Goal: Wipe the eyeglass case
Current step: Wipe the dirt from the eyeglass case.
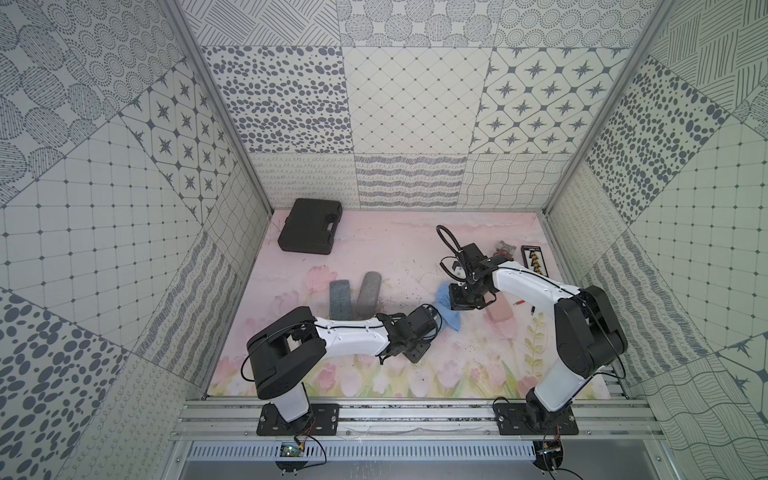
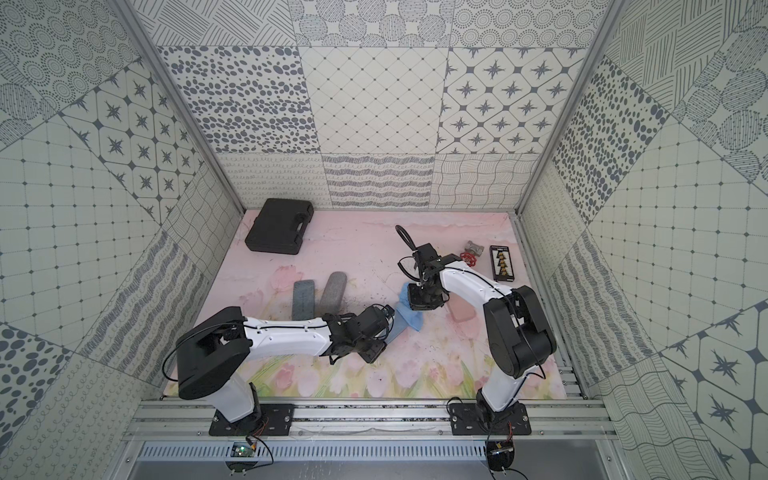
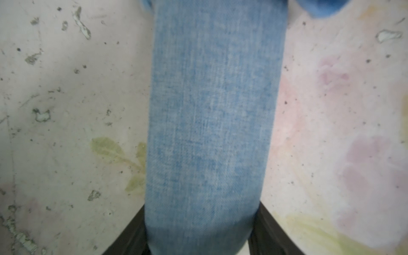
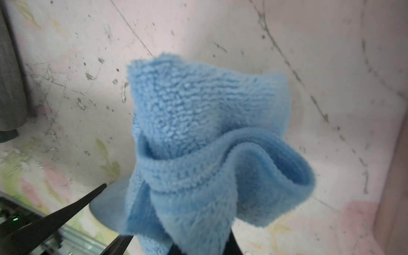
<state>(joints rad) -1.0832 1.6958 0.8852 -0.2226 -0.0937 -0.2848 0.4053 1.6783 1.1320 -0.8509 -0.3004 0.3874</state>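
The eyeglass case [image 3: 209, 123] is a long blue woven one, and my left gripper [image 3: 202, 223] is shut on one end of it, with a dark finger [image 3: 130, 234] on each side. In both top views the case [image 1: 451, 323] [image 2: 397, 326] juts out from the left gripper [image 1: 435, 320] just above the mat. A fluffy blue cloth [image 4: 205, 136] hangs bunched from my right gripper [image 4: 176, 245], which is shut on it. The cloth [image 1: 442, 294] meets the case's far end [image 3: 320, 8]. The right gripper's fingertips are hidden by the cloth.
Two grey oblong cases [image 1: 340, 299] [image 1: 369, 293] lie left of centre. A black tool case [image 1: 309, 226] lies at the back left. A pink block [image 1: 500, 312], a red-handled valve [image 1: 505, 248] and a black bit holder [image 1: 535, 259] sit at the right.
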